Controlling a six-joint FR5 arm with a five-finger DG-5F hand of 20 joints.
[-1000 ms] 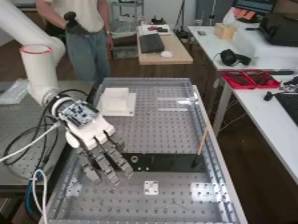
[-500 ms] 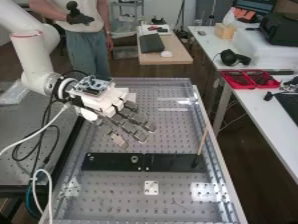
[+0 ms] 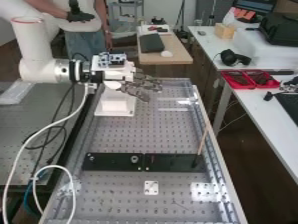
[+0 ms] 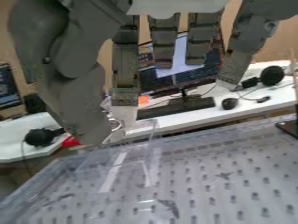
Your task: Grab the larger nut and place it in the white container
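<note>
1. Since bare black surface is seen between the smaller nut (image 3: 91, 158) and the bearing (image 3: 134, 159), the larger nut is judged to have been lifted from the flat black bar (image 3: 113, 163), low in the high view. Its present position cannot be told: it is not held in the hand (image 3: 120, 74), and it may already have been dropped.

2. The picking is therefore taken as probably done. Whether the placing is done is left undecided, as the inside of the white container (image 3: 118, 106), left of centre in the upper half of the frame, is not made visible.

3. The hand is set at the upper end of the white container, partly covering it from the camera, and is pointed towards the right of the frame. Its height over the container cannot be judged. The hand is opened, and not clamped on anything.

4. The arm (image 3: 35, 52) is brought in from the upper left, bent downward, then levelled out towards the hand. By this pose, a release at the container is suggested rather than another pick.
</note>
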